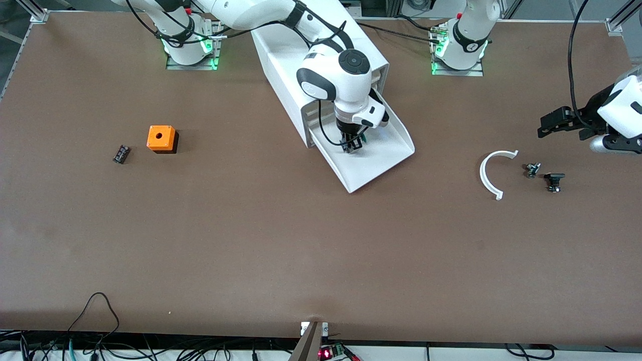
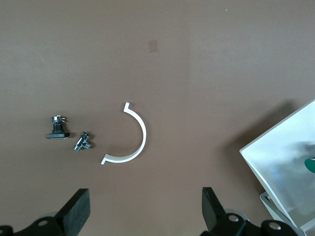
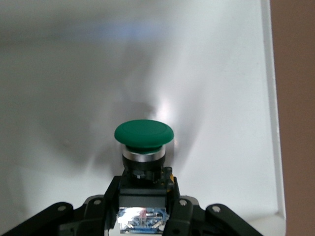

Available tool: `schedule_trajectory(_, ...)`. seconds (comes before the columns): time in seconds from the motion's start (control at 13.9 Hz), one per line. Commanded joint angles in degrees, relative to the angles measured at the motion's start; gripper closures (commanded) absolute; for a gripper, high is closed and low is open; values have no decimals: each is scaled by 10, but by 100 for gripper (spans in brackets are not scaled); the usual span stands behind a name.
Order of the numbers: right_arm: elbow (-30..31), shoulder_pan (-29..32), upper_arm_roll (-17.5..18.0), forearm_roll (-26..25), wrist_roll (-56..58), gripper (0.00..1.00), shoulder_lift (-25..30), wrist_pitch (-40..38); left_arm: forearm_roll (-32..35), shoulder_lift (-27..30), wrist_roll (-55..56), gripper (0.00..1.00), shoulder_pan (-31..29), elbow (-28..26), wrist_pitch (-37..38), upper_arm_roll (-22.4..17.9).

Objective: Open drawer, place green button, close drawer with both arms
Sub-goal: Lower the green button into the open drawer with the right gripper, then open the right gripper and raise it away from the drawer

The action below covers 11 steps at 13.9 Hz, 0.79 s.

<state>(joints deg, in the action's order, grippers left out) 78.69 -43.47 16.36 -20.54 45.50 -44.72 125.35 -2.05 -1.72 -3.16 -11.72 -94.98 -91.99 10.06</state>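
The bottom drawer (image 1: 386,150) of the white cabinet (image 1: 281,65) is pulled out toward the front camera. My right gripper (image 1: 351,144) is down inside it, shut on the black body of the green-capped button (image 1: 362,136). In the right wrist view the button (image 3: 143,133) sits between my fingers (image 3: 110,194) over the drawer's white floor (image 3: 74,73). My left gripper (image 1: 544,125) is open and empty over the table at the left arm's end; its wrist view shows its spread fingers (image 2: 76,209) and a corner of the drawer (image 2: 285,147).
A white curved piece (image 1: 490,175), a small metal part (image 1: 532,170) and a black part (image 1: 553,181) lie below my left gripper. An orange cube with a hole (image 1: 161,139) and a small black part (image 1: 121,154) lie toward the right arm's end.
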Motion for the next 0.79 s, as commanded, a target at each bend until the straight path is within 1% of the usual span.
schedule_trajectory(0.0,3,-13,-5,-2,-41,43,-3,-3,15,-2,9,0,2,15,14,3)
schedule_trajectory(0.07,3,-14,-5,-5,-84,0,-3,-4,15,-3,10,0,2,15,14,3)
schedule_trajectory(0.29,-3,-17,-4,-3,-132,0,9,-19,15,-2,10,0,2,15,14,3)
schedule_trajectory(0.36,-5,-17,0,-7,-166,0,28,-41,15,-2,9,0,2,15,14,3)
schedule_trajectory(0.43,-13,-16,-1,-8,-220,0,45,-50,15,-3,9,0,2,15,14,3)
schedule_trajectory(0.5,-23,-11,-2,-8,-248,0,59,-56,15,-3,9,0,2,15,15,3)
schedule_trajectory(0.58,-27,-7,-4,-8,-255,0,74,-58,15,-3,9,0,2,15,15,3)
schedule_trajectory(0.72,-28,27,-5,-8,-252,0,108,-57,15,-2,9,0,3,15,15,4)
